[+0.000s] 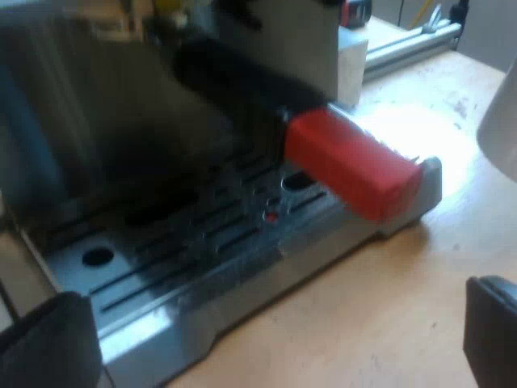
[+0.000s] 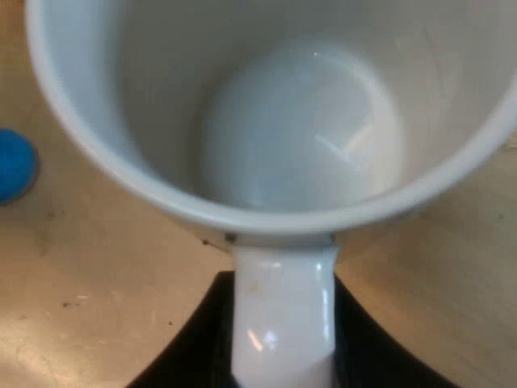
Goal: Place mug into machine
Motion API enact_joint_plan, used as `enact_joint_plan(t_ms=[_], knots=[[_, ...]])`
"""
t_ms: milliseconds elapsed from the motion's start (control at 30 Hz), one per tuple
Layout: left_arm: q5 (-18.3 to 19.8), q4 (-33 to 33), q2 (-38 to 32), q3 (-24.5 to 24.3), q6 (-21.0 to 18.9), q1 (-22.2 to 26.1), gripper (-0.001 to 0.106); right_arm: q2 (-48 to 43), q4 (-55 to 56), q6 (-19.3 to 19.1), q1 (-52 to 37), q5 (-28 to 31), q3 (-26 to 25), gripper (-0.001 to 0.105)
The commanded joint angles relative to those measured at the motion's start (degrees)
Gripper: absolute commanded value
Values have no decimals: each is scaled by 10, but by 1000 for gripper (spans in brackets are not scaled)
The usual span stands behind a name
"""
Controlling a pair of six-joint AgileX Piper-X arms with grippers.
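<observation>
Pinching the mug [image 2: 299, 137] by its handle: right claw [image 2: 283, 347] clamped, left claw [image 1: 271, 335] spread wide and empty.
Right claw's black fingers [image 2: 194, 364] squeeze the white handle from both sides, empty mug just ahead over the worktop [image 2: 89, 307], blue tamper [image 2: 12, 166] near its rim. Left claw hangs before the espresso machine [image 1: 121, 97] and its drip tray [image 1: 202, 267], touching nothing; the holder [image 1: 347, 166], red-ended handle outward, juts over the tray just ahead.

Glossy white mug [image 2: 307, 137], shiny metal drip tray [image 1: 242, 267], red handle end [image 1: 351, 166] perhaps matt plastic, pale wooden table [image 1: 388, 299].
</observation>
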Motion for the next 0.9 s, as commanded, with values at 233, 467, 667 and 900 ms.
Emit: enact_joint_plan(t_ms=[233, 467, 667, 900], knots=[[-22, -63, -3, 60, -11, -3, 93, 92, -135, 16, 29, 26, -11, 0], [-44, -116, -3, 87, -8, -3, 93, 162, -208, 19, 29, 26, -11, 0], [-44, -115, -3, 86, -8, -3, 93, 204, -251, 19, 29, 26, -13, 0], [-41, -116, -3, 92, -8, -3, 93, 273, -257, 11, 28, 28, -60, 0]])
